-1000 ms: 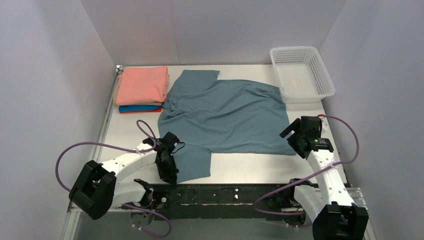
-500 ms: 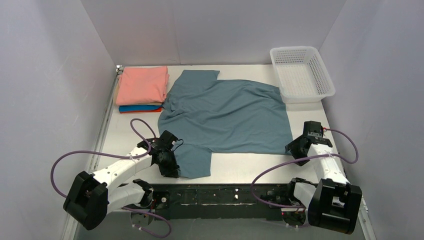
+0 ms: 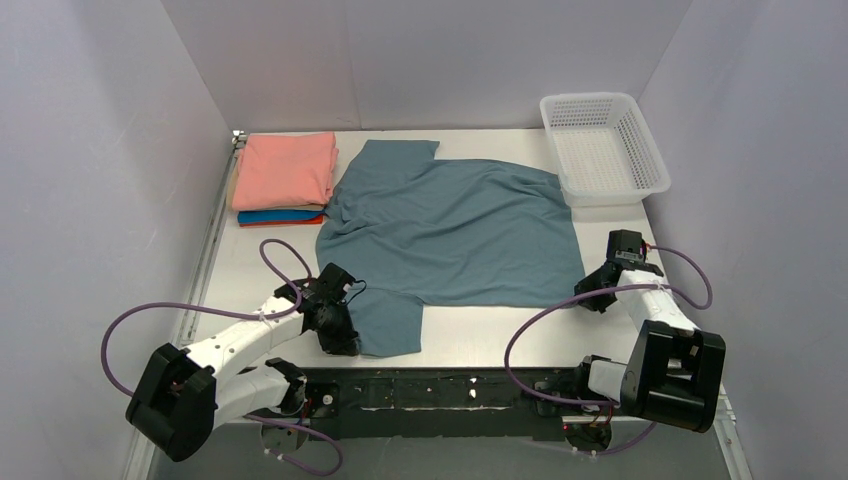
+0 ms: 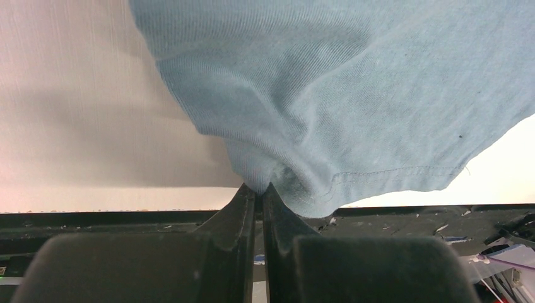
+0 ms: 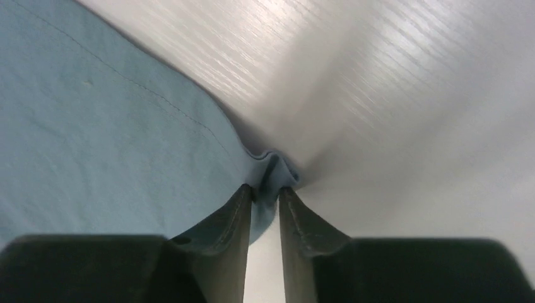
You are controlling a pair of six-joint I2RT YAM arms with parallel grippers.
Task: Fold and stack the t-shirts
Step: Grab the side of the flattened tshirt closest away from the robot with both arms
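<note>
A large dusty blue-grey t-shirt (image 3: pixel 450 225) lies spread flat across the middle of the table. My left gripper (image 3: pixel 340 340) (image 4: pixel 258 188) is shut on the hem of its near-left sleeve (image 4: pixel 328 183), which is bunched at the fingertips. At the shirt's near-right corner (image 5: pixel 268 170), my right gripper (image 3: pixel 588 296) (image 5: pixel 266 187) has its jaws closed on a pinched fold of cloth, low on the table. At the back left sits a folded stack: a salmon-pink t-shirt (image 3: pixel 285 170) on top, a bright blue one (image 3: pixel 270 215) and an orange one (image 3: pixel 305 220) under it.
A white plastic mesh basket (image 3: pixel 603 150) stands at the back right, just beyond the shirt's far-right corner. Grey walls enclose the table on three sides. Purple cables loop beside both arms near the table's front edge (image 3: pixel 470 345).
My right arm dropped from above the table down to the shirt's near-right corner, and its jaws went from wide open to closed on the cloth. The left arm shifted slightly, still holding the sleeve.
</note>
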